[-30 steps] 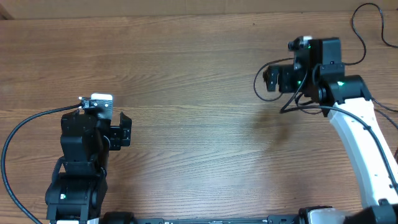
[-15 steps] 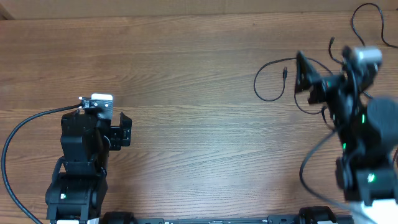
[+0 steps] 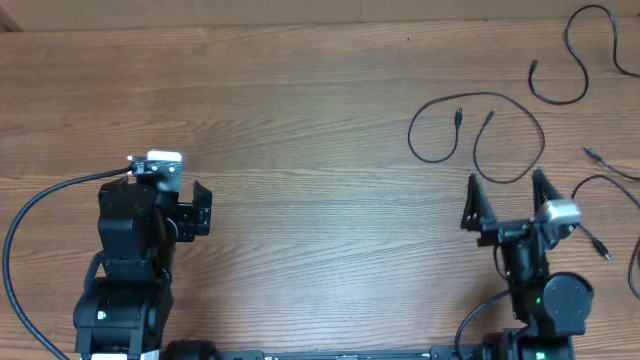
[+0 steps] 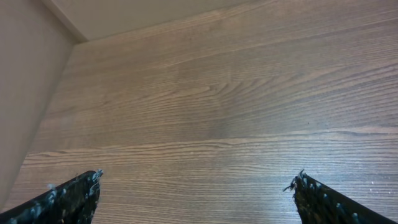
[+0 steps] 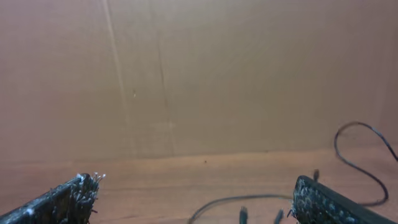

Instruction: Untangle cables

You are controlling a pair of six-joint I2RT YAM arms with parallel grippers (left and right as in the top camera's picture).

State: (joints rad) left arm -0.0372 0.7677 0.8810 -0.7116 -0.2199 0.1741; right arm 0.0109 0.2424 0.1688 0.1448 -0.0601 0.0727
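Several thin black cables lie apart on the right of the table in the overhead view. One looped cable (image 3: 478,100) with two plug ends lies mid-right. Another (image 3: 565,45) curls at the top right corner. More cable pieces (image 3: 605,180) lie at the right edge. My right gripper (image 3: 505,195) is open and empty, just below the looped cable. In the right wrist view the gripper (image 5: 196,196) is open, with the loop (image 5: 249,200) low between its fingers. My left gripper (image 3: 200,208) is open and empty at the left, far from the cables; it shows open in the left wrist view (image 4: 196,193).
A thick black cord (image 3: 40,205) runs from the left arm out to the left and back to the front edge. A brown wall (image 5: 199,74) stands behind the table's far edge. Bare wooden table (image 3: 300,120) lies between the arms.
My right arm has pulled back from the far right of the table toward the front edge. The cables it covered now lie in the open. The left arm has not moved.
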